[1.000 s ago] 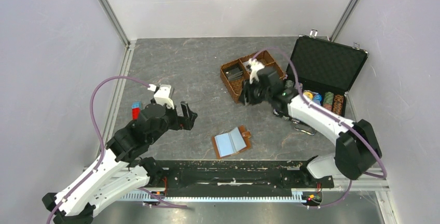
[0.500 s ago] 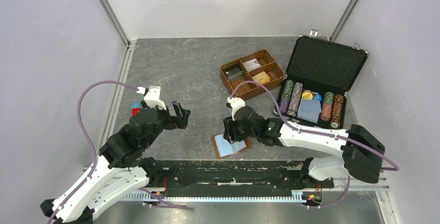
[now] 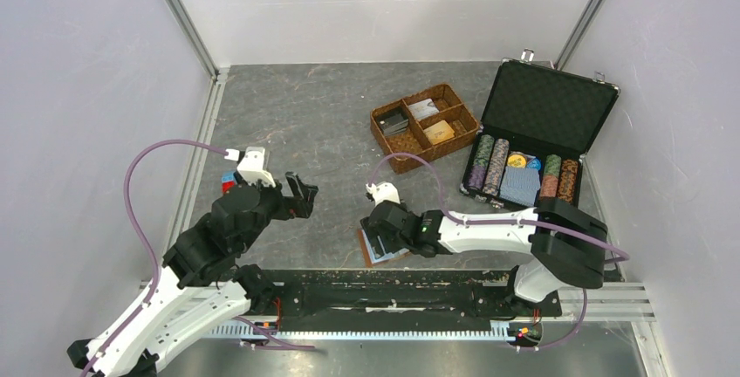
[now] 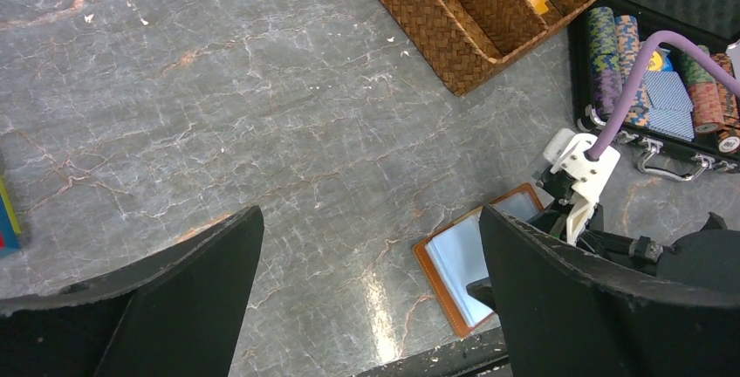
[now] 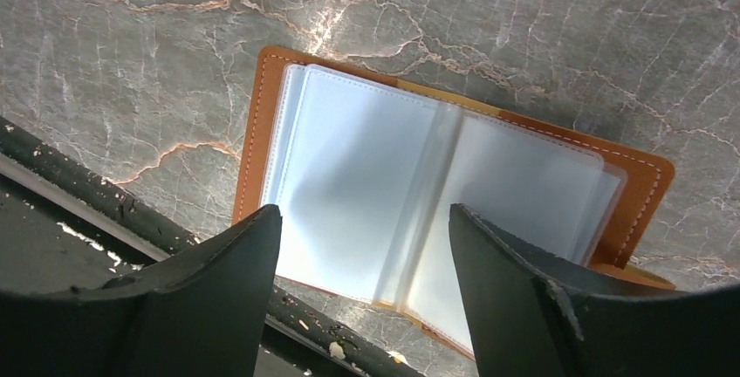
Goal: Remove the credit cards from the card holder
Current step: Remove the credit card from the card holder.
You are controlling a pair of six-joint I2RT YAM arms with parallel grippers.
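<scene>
Pale grey walls with metal corner posts close in a dark grey, marble-veined counter point(image 3: 305, 106). At its near edge, just beside the black rail point(image 3: 384, 290), the card holder point(image 5: 436, 185) lies spread open with its clear sleeves facing up. Its long axis runs roughly along that edge, slightly skewed, and the fold crosses it. The sleeves look pale and blank.

The right claw point(image 5: 362, 215) hangs directly above the holder, its jaws parted over the sleeves with nothing between them. The left claw point(image 4: 366, 220) stands well apart to the left, spread wide and holding nothing.

Farther back sits a woven basket point(image 3: 425, 126). One of its compartments holds a golden-orange credit card point(image 3: 439, 131), and a pale card and a dark one lie in two others. To its right an open black case point(image 3: 550, 102) holds rows of poker chips point(image 3: 489, 163) and a blue-patterned deck point(image 3: 522, 187).
</scene>
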